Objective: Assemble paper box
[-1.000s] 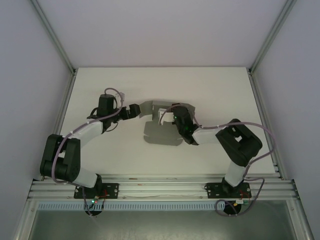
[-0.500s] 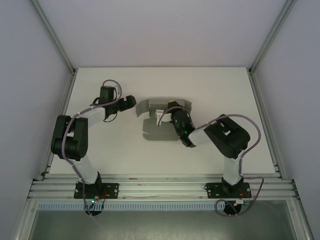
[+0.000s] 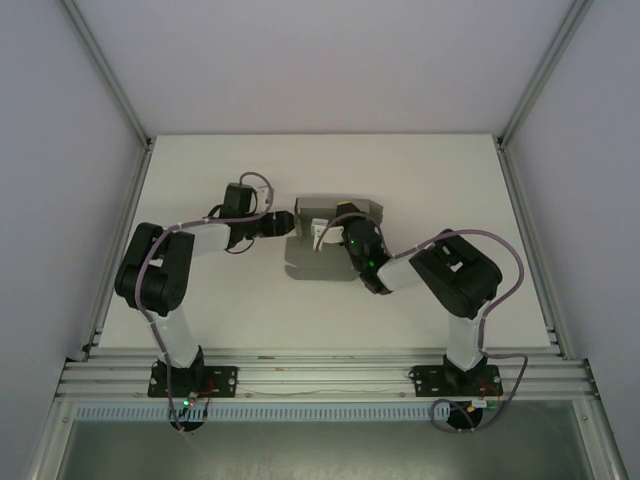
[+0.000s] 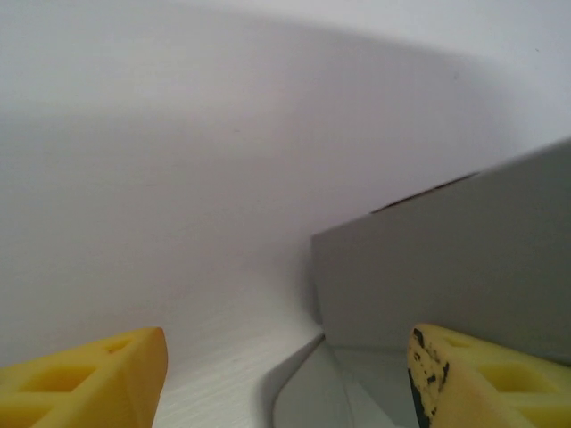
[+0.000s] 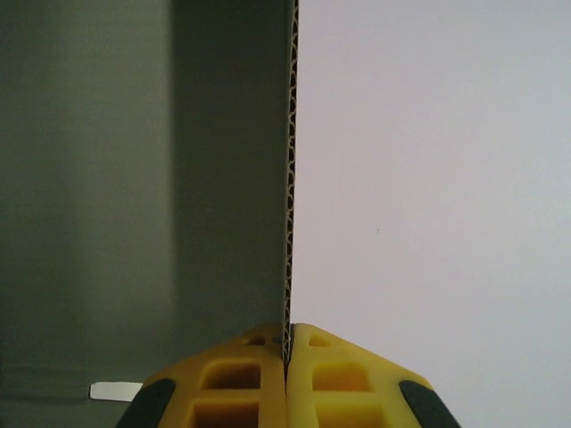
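The paper box is a grey cardboard sheet lying mid-table with some flaps raised. My right gripper is over its middle. In the right wrist view this gripper is shut on the top edge of an upright corrugated panel, seen edge-on, with the grey face to its left. My left gripper sits at the box's left end. In the left wrist view its yellow fingers stand apart, open, and an upright grey flap rises just beyond the right one.
The white table is bounded by aluminium posts at the sides and a rail along the near edge, where both arm bases are bolted. Pale walls close off the back and sides.
The left arm has swung right, bringing its gripper up to the box's left flap, which now stands up. Its jaws have narrowed. The right gripper kept its grip.
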{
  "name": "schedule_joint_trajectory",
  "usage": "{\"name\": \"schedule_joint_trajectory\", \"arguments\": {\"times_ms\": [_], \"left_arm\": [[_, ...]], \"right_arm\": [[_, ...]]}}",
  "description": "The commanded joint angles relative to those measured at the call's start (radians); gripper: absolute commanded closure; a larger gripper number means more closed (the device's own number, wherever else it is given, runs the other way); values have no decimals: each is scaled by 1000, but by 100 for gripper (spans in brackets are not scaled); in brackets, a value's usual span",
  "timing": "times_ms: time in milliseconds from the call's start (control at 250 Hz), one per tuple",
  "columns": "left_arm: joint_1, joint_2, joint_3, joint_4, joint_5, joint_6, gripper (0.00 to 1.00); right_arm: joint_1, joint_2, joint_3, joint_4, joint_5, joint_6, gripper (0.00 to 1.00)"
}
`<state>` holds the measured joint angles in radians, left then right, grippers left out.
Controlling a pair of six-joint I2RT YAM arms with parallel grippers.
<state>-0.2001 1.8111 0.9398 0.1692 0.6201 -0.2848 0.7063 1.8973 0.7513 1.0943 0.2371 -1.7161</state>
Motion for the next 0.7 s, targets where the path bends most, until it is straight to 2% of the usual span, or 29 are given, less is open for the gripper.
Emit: {"name": "schedule_joint_trajectory", "arguments": {"times_ms": [0,420,568,696], "left_arm": [[-23,11,1,89,19,43,31],[-79,5,-83,203,29,121,34],[-78,-12,-80,172,-1,139,34],[-80,-28,-82,170,33,153,33]], "right_arm": [[9,-27,-5,-38,14,30,100],[12,-38,-6,-61,46,36,100],[12,-42,-8,-66,47,37,100],[13,-41,-6,-67,47,36,100]]}}
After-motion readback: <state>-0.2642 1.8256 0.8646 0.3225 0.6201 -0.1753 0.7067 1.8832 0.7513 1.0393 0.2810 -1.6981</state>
